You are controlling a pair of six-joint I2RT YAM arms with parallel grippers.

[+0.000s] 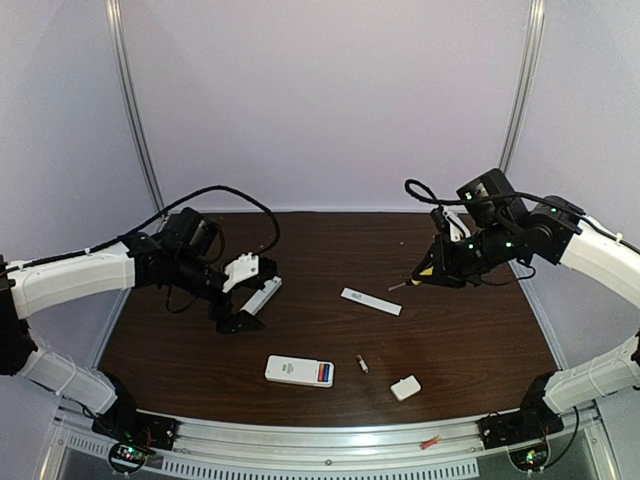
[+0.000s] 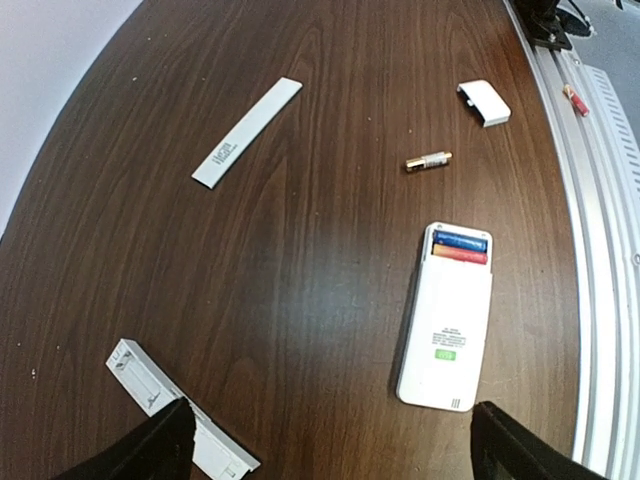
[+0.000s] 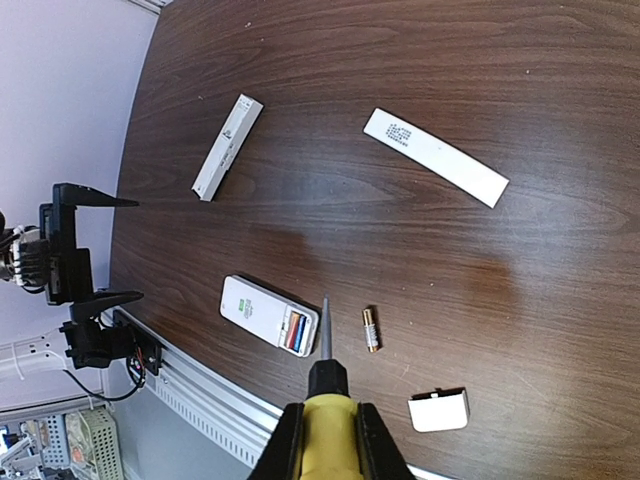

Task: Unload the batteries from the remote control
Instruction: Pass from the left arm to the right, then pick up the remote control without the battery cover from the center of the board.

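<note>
1. Currently the left gripper (image 2: 330, 448) is hanging wide open, holding nothing, left of the remote control (image 2: 445, 330).
2. Right gripper (image 3: 329, 455) is clamping the yellow-handled screwdriver (image 3: 326, 382), well beyond-right of the remote.
3. Two batteries (image 2: 460, 247) are sitting in the remote's bay (blue, red), and one loose battery (image 2: 428, 161) is lying just right of it.

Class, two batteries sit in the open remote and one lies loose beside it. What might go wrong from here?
The screwdriver tip might slip and shove the remote, which nothing holds down. The loose battery, or the batteries once levered out, might roll off the table.
</note>
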